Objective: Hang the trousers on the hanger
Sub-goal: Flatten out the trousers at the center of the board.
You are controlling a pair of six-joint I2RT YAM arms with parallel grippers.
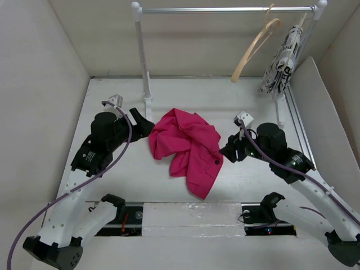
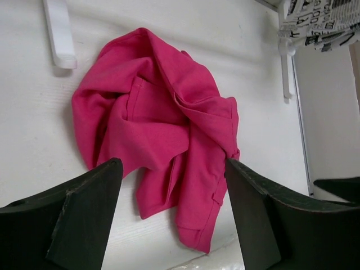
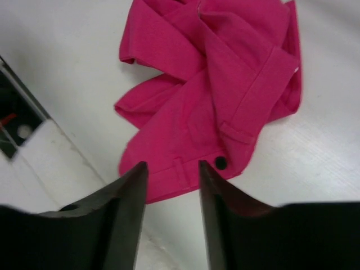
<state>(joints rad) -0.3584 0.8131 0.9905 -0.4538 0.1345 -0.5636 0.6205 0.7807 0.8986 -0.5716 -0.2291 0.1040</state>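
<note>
Step in hand: the reach for the cloth, as I judge it. Nothing is lifted, and nothing is on the hanger (image 1: 253, 48) yet.
Trousers: the trousers (image 1: 188, 149) lie in a crumpled pink heap on the table (image 1: 112, 180), about midway between its left and right edges. The waistband and its dark button (image 3: 221, 163) are on the side of the heap toward the right and near edges.
Left claw: my left claw (image 1: 146, 127) has its fingers spread wide and holds nothing. It is held high above and to the left of the heap and points at it.
Right claw: my right claw (image 1: 228, 151) has its fingers parted by a narrower gap, with nothing between them. It is held well above the waistband and the button.
Hanger: it hangs tilted from the white rail (image 1: 225, 9) toward the far right corner, well apart from the trousers.
Next move: I think each claw should close on a clean edge, the right one on the waistband. The folds are bunched, so a blind pinch could catch several layers.
Containers: none in view. The rail carries only the hanger and a black-and-white patterned garment (image 1: 281, 62) beside it, toward the right edge.
</note>
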